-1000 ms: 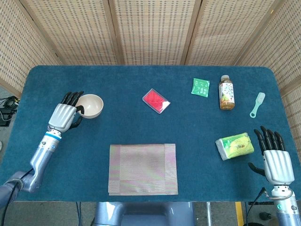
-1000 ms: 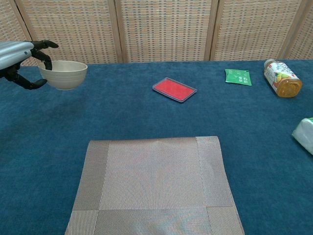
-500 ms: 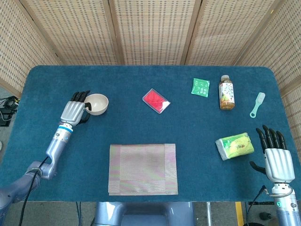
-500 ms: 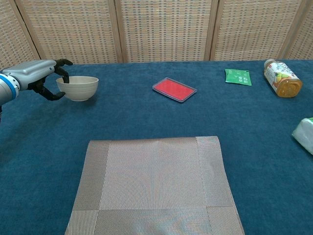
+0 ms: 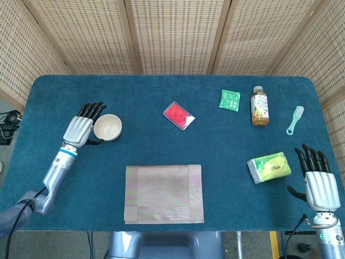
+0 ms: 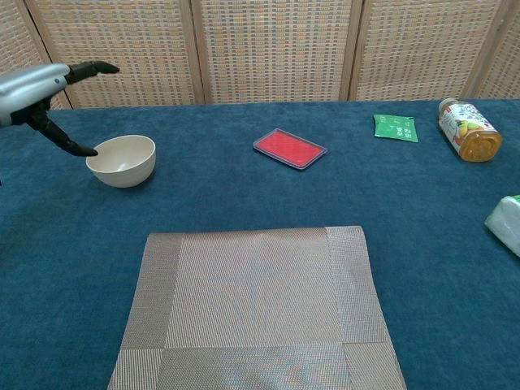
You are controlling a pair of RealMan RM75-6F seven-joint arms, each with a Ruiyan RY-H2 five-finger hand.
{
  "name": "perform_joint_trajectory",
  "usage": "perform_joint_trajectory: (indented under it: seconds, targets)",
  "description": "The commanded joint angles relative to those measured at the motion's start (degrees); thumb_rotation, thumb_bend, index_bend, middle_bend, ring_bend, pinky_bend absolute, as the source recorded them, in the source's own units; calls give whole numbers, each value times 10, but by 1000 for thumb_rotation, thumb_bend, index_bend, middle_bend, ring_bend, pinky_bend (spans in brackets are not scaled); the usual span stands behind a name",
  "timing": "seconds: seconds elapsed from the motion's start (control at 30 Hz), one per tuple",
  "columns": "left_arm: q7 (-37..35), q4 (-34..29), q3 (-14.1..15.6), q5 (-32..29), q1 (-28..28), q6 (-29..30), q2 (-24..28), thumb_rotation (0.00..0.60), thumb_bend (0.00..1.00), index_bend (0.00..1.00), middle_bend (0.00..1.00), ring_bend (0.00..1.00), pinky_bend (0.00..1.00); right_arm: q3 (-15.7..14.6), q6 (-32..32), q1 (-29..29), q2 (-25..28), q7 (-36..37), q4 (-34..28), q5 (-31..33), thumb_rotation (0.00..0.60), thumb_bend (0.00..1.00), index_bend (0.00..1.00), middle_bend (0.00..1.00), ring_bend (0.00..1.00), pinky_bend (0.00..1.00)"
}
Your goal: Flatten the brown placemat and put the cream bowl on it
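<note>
The cream bowl (image 5: 108,127) (image 6: 122,160) stands upright on the blue cloth at the left, well behind and left of the brown placemat. The placemat (image 5: 163,193) (image 6: 256,313) lies flat at the front middle of the table. My left hand (image 5: 81,128) (image 6: 36,85) is just left of the bowl with its fingers stretched out above the rim and the thumb beside the bowl's left wall; it holds nothing. My right hand (image 5: 318,183) hovers open at the front right corner, seen only in the head view.
A red flat case (image 5: 178,115) (image 6: 290,148) lies behind the mat. A green packet (image 5: 230,100), a drink bottle (image 5: 259,106) and a pale green brush (image 5: 295,120) are at the back right. A yellow-green pack (image 5: 269,167) sits next to my right hand.
The left hand carried the bowl a little right and nearer, set it on the cloth and spread its fingers off the rim. The right hand stayed where it was.
</note>
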Motion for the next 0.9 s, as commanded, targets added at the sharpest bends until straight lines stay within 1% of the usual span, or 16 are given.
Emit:
perform_joint_trajectory:
  seconds: [0.03, 0.1, 0.2, 0.27, 0.37, 0.4, 0.43, 0.5, 0.57, 0.63, 0.67, 0.77, 0.9]
  targets:
    - [-26, -78, 38, 72, 25, 65, 64, 600, 0, 0, 0, 0, 0, 0, 1, -1, 1, 1, -1, -1, 600, 0, 0, 0, 0, 0]
    - [-35, -111, 65, 114, 29, 87, 91, 600, 0, 21, 0, 0, 0, 0, 3, -1, 2, 2, -2, -1, 600, 0, 0, 0, 0, 0]
    - [-41, -132, 93, 157, 32, 106, 106, 600, 0, 134, 0, 0, 0, 0, 4, -1, 2, 3, -3, -1, 600, 0, 0, 0, 0, 0]
    - [-39, -137, 112, 184, 33, 117, 109, 600, 0, 214, 0, 0, 0, 0, 4, -2, 3, 2, -3, -1, 600, 0, 0, 0, 0, 0]
    - [-33, -137, 143, 230, 33, 131, 104, 600, 0, 286, 0, 0, 0, 0, 3, -1, 2, 1, -2, 0, 600, 0, 0, 0, 0, 0]
    - [-29, -136, 156, 247, 33, 135, 99, 600, 0, 298, 0, 0, 0, 0, 3, -1, 2, 1, -2, 1, 600, 0, 0, 0, 0, 0]
    - [-21, -135, 177, 275, 31, 133, 92, 600, 4, 314, 0, 0, 0, 0, 1, -1, 2, 1, -1, 3, 600, 0, 0, 0, 0, 0]
    - [-13, -129, 189, 291, 31, 135, 85, 600, 16, 339, 0, 0, 0, 1, 0, 0, 2, 0, -1, 4, 600, 0, 0, 0, 0, 0]
    - [4, -122, 210, 318, 29, 129, 70, 600, 35, 364, 0, 0, 0, 2, -1, 1, 2, 1, 0, 7, 600, 0, 0, 0, 0, 0]
    - [11, -117, 220, 329, 28, 127, 62, 600, 57, 378, 0, 0, 0, 2, -1, 1, 2, 1, 1, 7, 600, 0, 0, 0, 0, 0]
    - [16, -113, 231, 339, 28, 124, 55, 600, 67, 386, 0, 0, 0, 3, -2, 1, 2, 2, 1, 9, 600, 0, 0, 0, 0, 0]
    - [29, -101, 249, 360, 28, 122, 38, 600, 74, 403, 0, 0, 0, 4, -3, 1, 2, 4, 3, 12, 600, 0, 0, 0, 0, 0]
    - [43, -84, 258, 372, 30, 129, 20, 600, 121, 428, 0, 0, 0, 4, -2, 1, 3, 5, 3, 12, 600, 0, 0, 0, 0, 0]
